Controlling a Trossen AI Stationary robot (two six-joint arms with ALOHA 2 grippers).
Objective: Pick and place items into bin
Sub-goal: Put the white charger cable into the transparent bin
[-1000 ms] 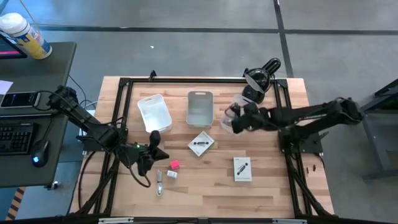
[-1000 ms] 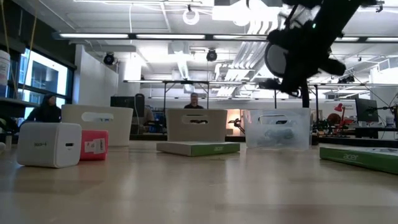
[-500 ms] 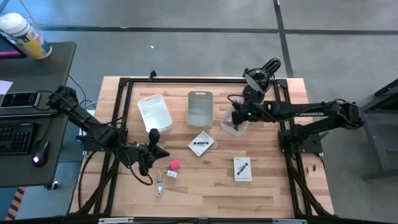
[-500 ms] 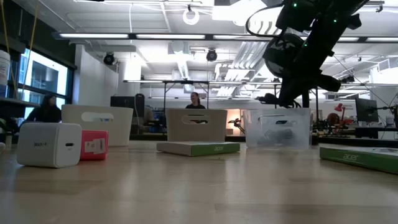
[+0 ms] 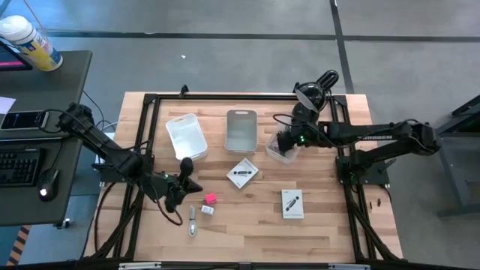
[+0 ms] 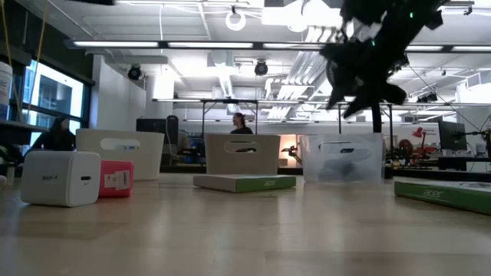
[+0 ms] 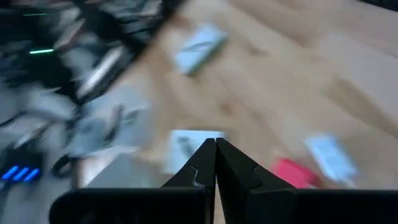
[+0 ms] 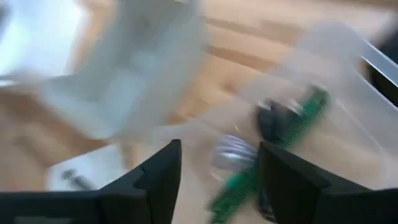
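Items are split between the table and my clear bin: a green pen, a black tool and a silvery piece lie inside it, under my right gripper, whose fingers stand wide apart, holding nothing. A pink block and two white cards rest on the wood. My left gripper hangs beside the pink block, fingers pressed together

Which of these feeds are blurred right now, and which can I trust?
Both wrist views are motion-smeared: in the right wrist view the green pen in the clear bin streaks; in the left wrist view the pink block is soft. Low view: the right arm blurs, the table sharp. High view crisp.
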